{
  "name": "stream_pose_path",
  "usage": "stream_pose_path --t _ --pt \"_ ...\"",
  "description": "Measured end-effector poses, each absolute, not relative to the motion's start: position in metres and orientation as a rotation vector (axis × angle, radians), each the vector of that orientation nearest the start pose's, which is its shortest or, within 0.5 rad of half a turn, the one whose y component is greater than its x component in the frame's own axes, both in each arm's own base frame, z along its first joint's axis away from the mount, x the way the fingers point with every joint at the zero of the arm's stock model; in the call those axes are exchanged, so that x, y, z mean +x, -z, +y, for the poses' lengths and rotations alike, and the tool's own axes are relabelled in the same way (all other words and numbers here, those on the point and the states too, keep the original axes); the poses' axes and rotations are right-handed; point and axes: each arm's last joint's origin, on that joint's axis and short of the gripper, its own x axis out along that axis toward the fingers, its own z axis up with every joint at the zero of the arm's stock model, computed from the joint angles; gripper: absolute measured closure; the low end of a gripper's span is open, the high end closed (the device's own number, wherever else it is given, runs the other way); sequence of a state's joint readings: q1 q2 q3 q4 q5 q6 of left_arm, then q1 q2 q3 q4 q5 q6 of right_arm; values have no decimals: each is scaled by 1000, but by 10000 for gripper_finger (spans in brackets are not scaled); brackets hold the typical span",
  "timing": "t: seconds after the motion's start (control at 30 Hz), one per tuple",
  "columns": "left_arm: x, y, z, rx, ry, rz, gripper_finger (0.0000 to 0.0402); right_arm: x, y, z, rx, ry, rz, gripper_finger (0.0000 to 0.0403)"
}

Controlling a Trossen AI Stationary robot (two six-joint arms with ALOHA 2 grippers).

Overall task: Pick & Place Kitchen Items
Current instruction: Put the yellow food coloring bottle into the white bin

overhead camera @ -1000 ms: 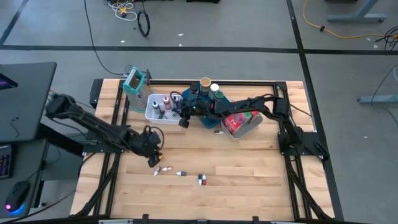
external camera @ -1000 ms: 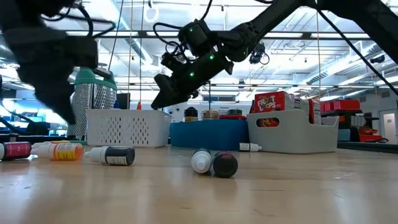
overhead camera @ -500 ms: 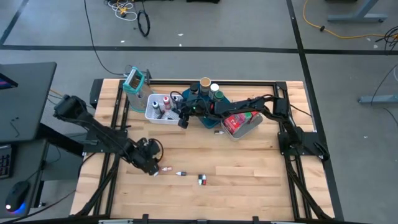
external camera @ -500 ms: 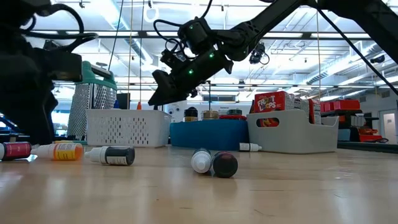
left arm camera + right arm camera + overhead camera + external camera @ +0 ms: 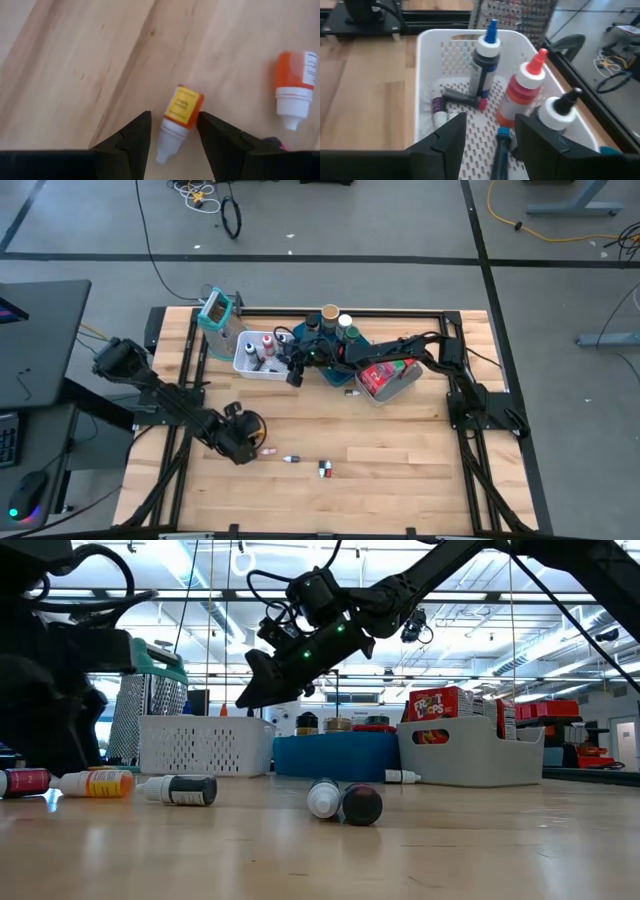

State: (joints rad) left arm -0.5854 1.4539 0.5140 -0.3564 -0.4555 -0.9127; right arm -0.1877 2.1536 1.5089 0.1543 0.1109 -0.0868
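Straddling a small yellow-labelled bottle (image 5: 181,111) with my left fingers (image 5: 172,135), I hold them spread wide so one dark finger comes down on each side of it; nothing is clamped yet. It lies flat on the worktop (image 5: 400,450) near the front left corner, white cap toward my wrist, so I judge a close across its body is the way to take it. An orange-labelled bottle (image 5: 293,82) lies just beside it, apart (close enough that I could nudge it). Three more little bottles (image 5: 324,469) rest nearer the middle of the front edge.

My right fingers (image 5: 487,145) hover open and empty above the white basket (image 5: 427,75) at the back edge, left of centre. Upright bottles and lying tubes sit in it, which suggests the loose items belong there. Beside it stand a blue tray (image 5: 335,755) and a grey bin (image 5: 470,755) with a red packet (image 5: 432,703).
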Motion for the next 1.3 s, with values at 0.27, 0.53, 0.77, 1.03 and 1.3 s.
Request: stream_pose_path --t 0.27,0.53,0.77,1.03,1.3 --pt "182 -113 -106 -159 -340 1045 317 474 -180 -92 -64 260 499 227" --pt "184 -117 -99 -168 -446 944 317 457 -220 -69 -66 204 557 227" --pt "201 -150 -65 -152 -545 832 320 425 -256 -38 49 183 698 227" --pt "214 -221 -15 -29 -607 642 312 416 -246 5 84 125 848 227" --pt "208 -227 35 -39 -697 689 315 411 -237 37 54 120 921 227"
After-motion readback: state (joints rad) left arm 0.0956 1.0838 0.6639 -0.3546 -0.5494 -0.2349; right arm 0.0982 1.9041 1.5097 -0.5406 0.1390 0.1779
